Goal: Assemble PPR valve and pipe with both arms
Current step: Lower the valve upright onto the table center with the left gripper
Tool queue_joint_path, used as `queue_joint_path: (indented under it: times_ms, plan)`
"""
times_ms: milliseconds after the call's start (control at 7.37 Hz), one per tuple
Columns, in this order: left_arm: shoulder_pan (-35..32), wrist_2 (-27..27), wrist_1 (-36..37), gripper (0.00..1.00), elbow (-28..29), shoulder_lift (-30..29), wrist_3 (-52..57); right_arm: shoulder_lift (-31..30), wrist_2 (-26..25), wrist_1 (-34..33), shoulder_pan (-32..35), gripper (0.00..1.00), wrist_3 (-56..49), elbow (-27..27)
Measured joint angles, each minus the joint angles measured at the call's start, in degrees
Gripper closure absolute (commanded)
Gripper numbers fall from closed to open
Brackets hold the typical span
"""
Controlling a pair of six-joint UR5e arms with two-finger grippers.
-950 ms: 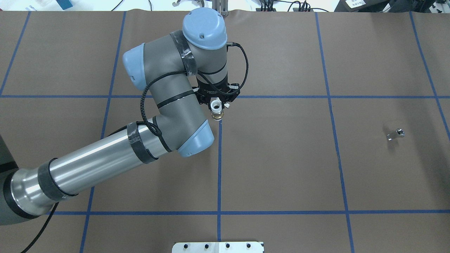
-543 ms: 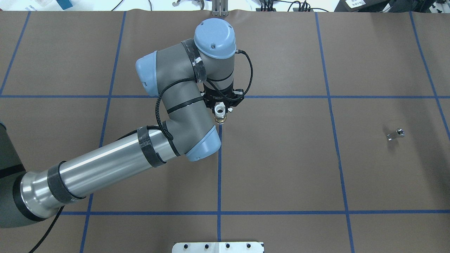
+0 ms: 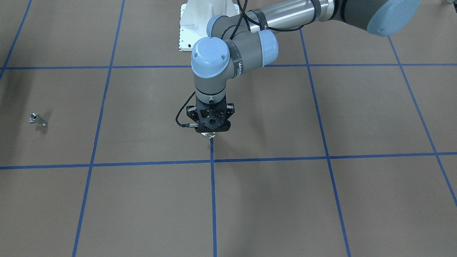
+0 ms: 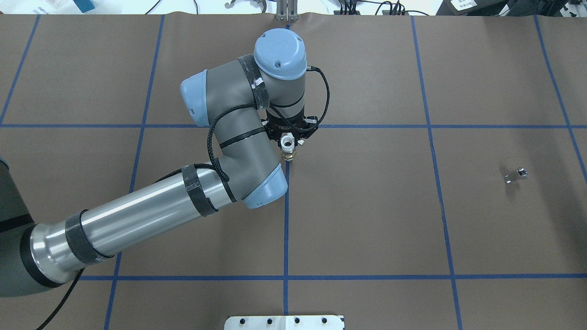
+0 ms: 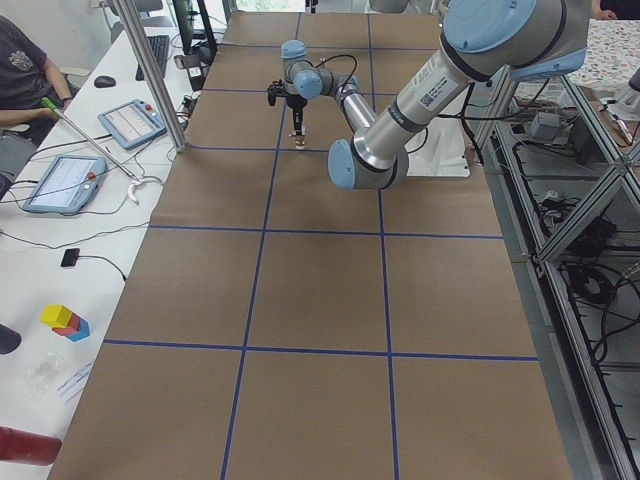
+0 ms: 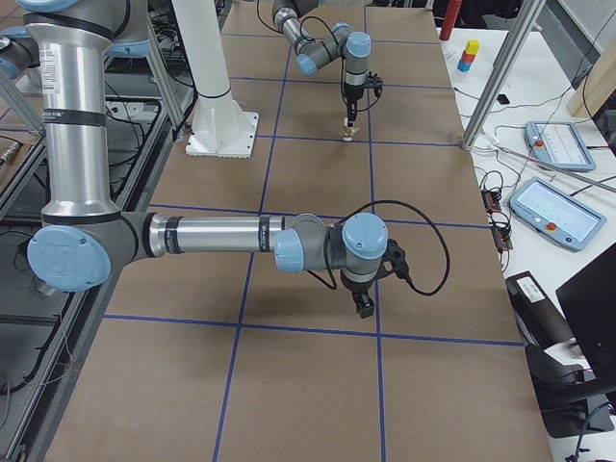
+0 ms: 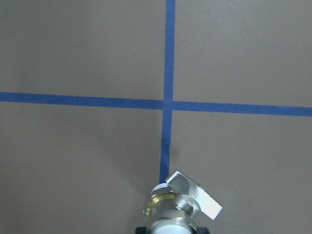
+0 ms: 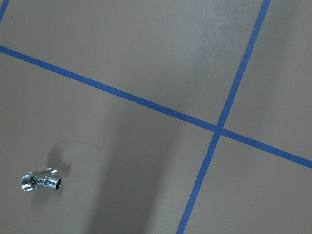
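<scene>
My left arm (image 4: pixel 238 133) reaches to the table's middle. Its gripper (image 4: pixel 288 147) points down and is shut on a valve (image 4: pixel 287 142) with a white plastic end, a brass body and a silver handle. It holds the valve just above a blue tape crossing. The valve also shows in the left wrist view (image 7: pixel 178 207) and peeks out under the gripper in the front-facing view (image 3: pixel 209 135). A small shiny metal fitting (image 4: pixel 516 175) lies alone at the far right, also in the right wrist view (image 8: pixel 41 181). My right gripper (image 6: pixel 363 306) shows only in the exterior right view; it is open.
Brown table cover with a blue tape grid. The white bolted pedestal (image 4: pixel 284 322) stands at the robot's side of the table. An aluminium post (image 6: pixel 500 72) and tablets (image 6: pixel 549 144) stand beyond the table's far edge, where a person (image 5: pixel 25 75) sits.
My left arm has moved a little to the right with the valve still in its gripper; most of that shift came early. The metal fitting has not moved.
</scene>
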Motion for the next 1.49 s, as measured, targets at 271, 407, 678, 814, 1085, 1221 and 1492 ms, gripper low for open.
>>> queue_joint_path:
  times_ms: [271, 407, 678, 814, 1085, 1221, 1492]
  plan:
    - [0.0, 1.0, -0.1, 1.0, 0.1, 0.1, 0.1, 0.0, 0.0, 0.0, -0.2, 0.0, 0.1, 0.0]
    - [0.2, 1.2, -0.1, 1.0, 0.1, 0.2, 0.0, 0.0, 0.0, 0.0, -0.3, 0.0, 0.3, 0.0]
    - [0.5, 1.3, -0.1, 1.0, 0.1, 0.2, -0.4, 0.0, 0.0, 0.0, -0.4, 0.0, 0.4, 0.0]
    - [0.6, 1.3, -0.1, 1.0, 0.0, 0.2, -0.5, 0.0, 0.0, 0.0, -0.5, 0.0, 0.4, 0.0]
    - [0.7, 1.3, -0.1, 1.0, 0.0, 0.2, -0.6, 0.0, 0.0, 0.0, -0.5, 0.0, 0.4, 0.0]
    - [0.7, 1.3, -0.1, 1.0, 0.0, 0.3, -0.6, 0.0, 0.0, 0.0, -0.6, 0.0, 0.4, 0.0]
    - [0.7, 1.3, -0.1, 0.7, 0.0, 0.4, -0.8, 0.0, 0.0, 0.0, -0.6, 0.0, 0.7, 0.0]
